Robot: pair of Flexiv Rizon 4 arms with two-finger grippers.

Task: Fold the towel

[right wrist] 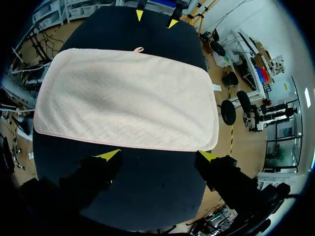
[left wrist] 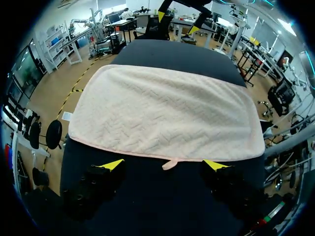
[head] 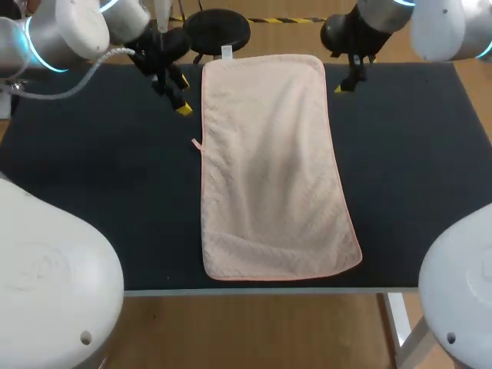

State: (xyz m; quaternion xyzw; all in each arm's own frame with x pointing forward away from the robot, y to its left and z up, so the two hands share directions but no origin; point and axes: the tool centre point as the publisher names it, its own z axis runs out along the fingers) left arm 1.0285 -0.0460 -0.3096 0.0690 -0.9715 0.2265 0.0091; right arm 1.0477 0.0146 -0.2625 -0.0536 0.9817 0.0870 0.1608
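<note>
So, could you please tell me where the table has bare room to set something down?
Two wide bare patches of the black table flank the pale pink terry towel, left and right. It is crowded at the far edge, where the left gripper and right gripper hover by the towel's corners.

Robotics lab. Two white robot arms, left arm [head: 61, 34] and right arm [head: 442, 27], each with a lit blue ring, work at a black-topped table [head: 92, 192] with one towel [head: 269, 169] flat on it. Around the table: wood-look floor marked with yellow-black tape [head: 292, 20], a black stool [head: 217, 29], open metal shelves [left wrist: 59, 46], and desks [left wrist: 123, 24] loaded with equipment.
</note>
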